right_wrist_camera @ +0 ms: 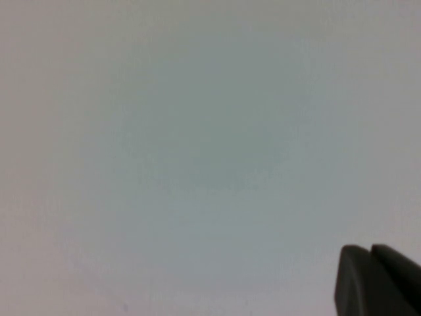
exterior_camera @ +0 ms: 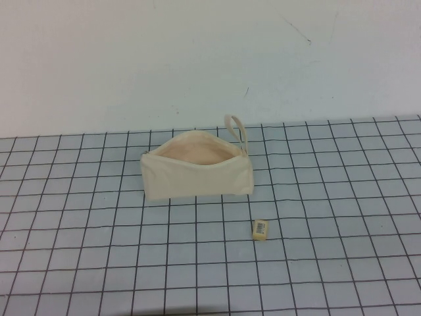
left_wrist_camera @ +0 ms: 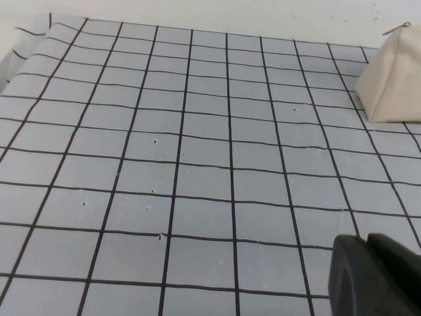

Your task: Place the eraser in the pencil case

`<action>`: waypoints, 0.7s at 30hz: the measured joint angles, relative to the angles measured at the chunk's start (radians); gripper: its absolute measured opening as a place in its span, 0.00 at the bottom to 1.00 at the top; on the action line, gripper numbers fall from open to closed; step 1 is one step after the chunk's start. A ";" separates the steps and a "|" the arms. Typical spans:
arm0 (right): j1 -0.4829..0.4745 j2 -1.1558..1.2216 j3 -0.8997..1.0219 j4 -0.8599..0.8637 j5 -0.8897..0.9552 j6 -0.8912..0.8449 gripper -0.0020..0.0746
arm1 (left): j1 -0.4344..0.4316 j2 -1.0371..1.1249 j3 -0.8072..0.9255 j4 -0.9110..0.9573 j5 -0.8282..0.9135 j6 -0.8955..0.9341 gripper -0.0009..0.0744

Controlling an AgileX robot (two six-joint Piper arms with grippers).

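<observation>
The case (exterior_camera: pixel 196 176) sits on the gridded bench (exterior_camera: pixel 329 263) toward the back, not far from where the grid meets the plain white wall (exterior_camera: pixel 197 59). It rests on its long side with its zip mouth open and facing up, so the beige-pink lining (exterior_camera: pixel 194 150) shows inside. A small loop strap (exterior_camera: pixel 237 133) sticks up from its right end. The eraser (exterior_camera: pixel 260 228) lies flat on the bench in front of the case and a little to the right, apart from it, with its white barcode label facing up. It is outside the case and nothing touches it. Neither arm appears in the high view. In the left wrist view, only a dark corner of the left claw (left_wrist_camera: pixel 375 276) shows at the edge, above bare grid squares, with one end of the case in the far corner of that view; whether this claw is spread or pressed together I cannot tell. In the right wrist view, a similar dark corner of the right claw (right_wrist_camera: pixel 376 280) shows against a plain pale surface with no grid lines, and its state also cannot be told. Neither claw is near the eraser.
</observation>
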 joint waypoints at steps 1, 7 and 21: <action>0.000 0.032 -0.058 0.000 0.089 -0.009 0.03 | 0.000 0.000 0.000 0.000 0.000 0.000 0.01; 0.000 0.306 -0.241 -0.009 0.492 -0.184 0.03 | 0.000 0.000 0.000 0.000 0.000 0.000 0.01; 0.000 0.834 -0.292 0.108 0.620 -0.265 0.03 | 0.000 0.000 0.000 0.000 0.000 0.000 0.01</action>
